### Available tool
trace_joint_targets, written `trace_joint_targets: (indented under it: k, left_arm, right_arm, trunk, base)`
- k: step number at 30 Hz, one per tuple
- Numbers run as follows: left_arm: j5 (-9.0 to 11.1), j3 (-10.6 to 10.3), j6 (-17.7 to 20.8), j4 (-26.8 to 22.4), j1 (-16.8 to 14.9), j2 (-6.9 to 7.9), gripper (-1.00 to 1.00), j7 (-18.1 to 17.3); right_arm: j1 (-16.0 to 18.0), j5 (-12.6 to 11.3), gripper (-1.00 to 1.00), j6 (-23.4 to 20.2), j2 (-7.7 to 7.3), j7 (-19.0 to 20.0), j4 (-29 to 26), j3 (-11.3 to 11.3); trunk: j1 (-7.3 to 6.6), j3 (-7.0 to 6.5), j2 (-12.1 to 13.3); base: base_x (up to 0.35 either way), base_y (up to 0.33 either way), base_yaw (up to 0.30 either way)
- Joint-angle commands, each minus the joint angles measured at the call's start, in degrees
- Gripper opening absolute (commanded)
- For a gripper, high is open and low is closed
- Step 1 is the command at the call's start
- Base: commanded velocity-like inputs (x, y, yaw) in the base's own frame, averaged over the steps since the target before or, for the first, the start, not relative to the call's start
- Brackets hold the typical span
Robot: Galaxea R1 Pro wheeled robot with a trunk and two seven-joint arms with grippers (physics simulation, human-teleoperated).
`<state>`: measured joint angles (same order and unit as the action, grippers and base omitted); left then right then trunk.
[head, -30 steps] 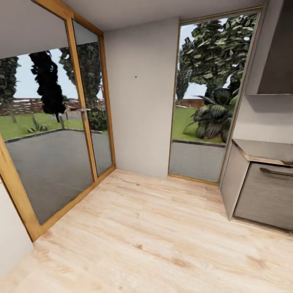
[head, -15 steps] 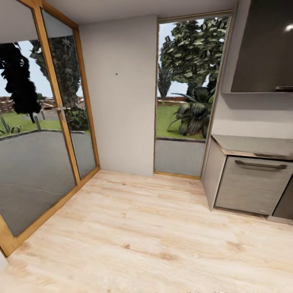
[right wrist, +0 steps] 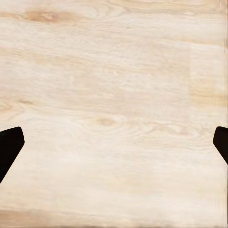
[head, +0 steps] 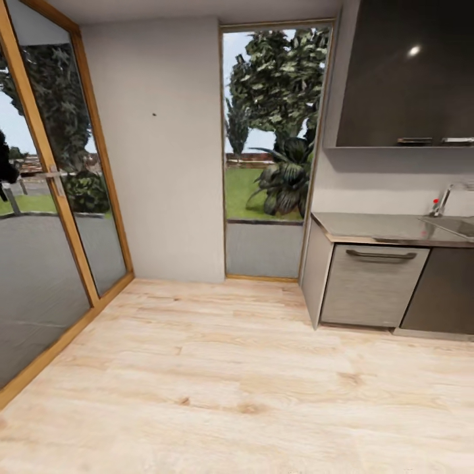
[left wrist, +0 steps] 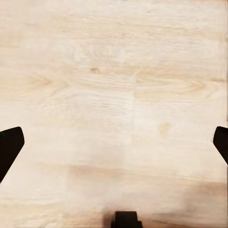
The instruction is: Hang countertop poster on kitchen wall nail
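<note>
The poster is out of view. A small dark wall nail [head: 154, 114] sticks out of the pale wall between the glass door and the window. The kitchen countertop [head: 368, 227] runs along the right side, pale grey above cabinet fronts. In the left wrist view my left gripper [left wrist: 114, 147] is open, its dark fingertips [left wrist: 10, 147] wide apart over bare wood floor. My right gripper [right wrist: 114, 147] hangs over the floor in the same way, open with nothing between its fingertips [right wrist: 9, 145].
A sink [head: 457, 227] with a faucet [head: 447, 195] is set in the counter at far right, under a dark wall cabinet [head: 408, 72]. A wood-framed glass door [head: 46, 191] lines the left. Light wood floor [head: 217, 368] stretches ahead.
The head camera has turned right, so the whole scene slid left. More of the counter, the sink and the dark wall cabinet have come into view.
</note>
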<state>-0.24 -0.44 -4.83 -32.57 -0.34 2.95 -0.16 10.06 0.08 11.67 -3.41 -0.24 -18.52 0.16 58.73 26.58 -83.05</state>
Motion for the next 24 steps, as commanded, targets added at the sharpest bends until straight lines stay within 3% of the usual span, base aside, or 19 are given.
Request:
trace_joint_targets:
  k: [1, 24]
  left_arm:
    - [0.0, -0.1, -0.2, 0.0, 0.0, 0.03, 1.0, 0.0]
    - [0.0, 0.0, -0.1, 0.0, 0.0, 0.02, 1.0, 0.0]
  right_arm:
    - [0.1, 0.0, 1.0, 0.2, 0.01, 0.0, 0.1, 0.0]
    - [0.1, 0.1, 1.0, 0.3, 0.07, 0.0, 0.1, 0.1]
  trunk:
    - [0.0, 0.11, 0.0]
    - [0.0, 1.25, 0.0]
  base:
    - [0.0, 0.0, -0.269]
    - [0.0, 0.0, -0.269]
